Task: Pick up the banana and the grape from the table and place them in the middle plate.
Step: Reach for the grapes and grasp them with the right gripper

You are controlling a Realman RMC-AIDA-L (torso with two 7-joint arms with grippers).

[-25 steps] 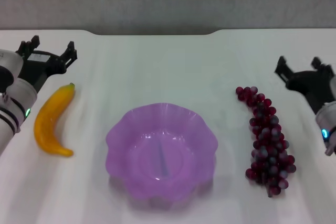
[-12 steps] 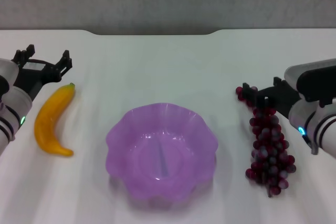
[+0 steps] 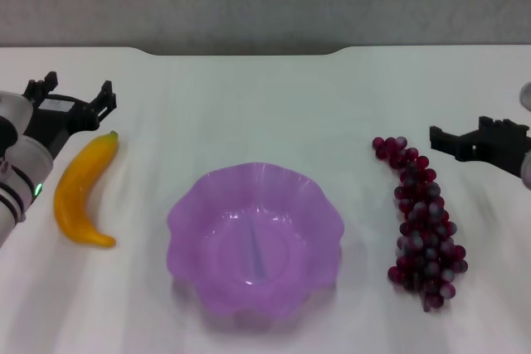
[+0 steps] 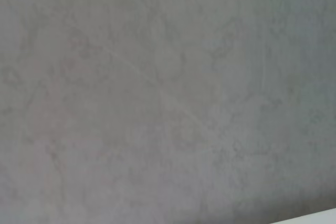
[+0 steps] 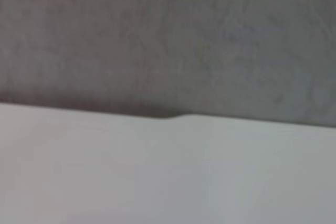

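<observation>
Two fruits lie on the plain white table (image 3: 265,105), neither lifted yet. The curved yellow-orange banana (image 3: 83,188) lies just below the left gripper (image 3: 70,99), whose fingers are spread and empty. The long bunch of dark red-purple grapes (image 3: 421,225) lies beside and nearer than the right gripper (image 3: 469,140); that one is spread too. Between the two grippers sits the empty translucent purple scalloped plate (image 3: 187,221). I judge each gripper should descend squarely over its fruit's middle before closing.
</observation>
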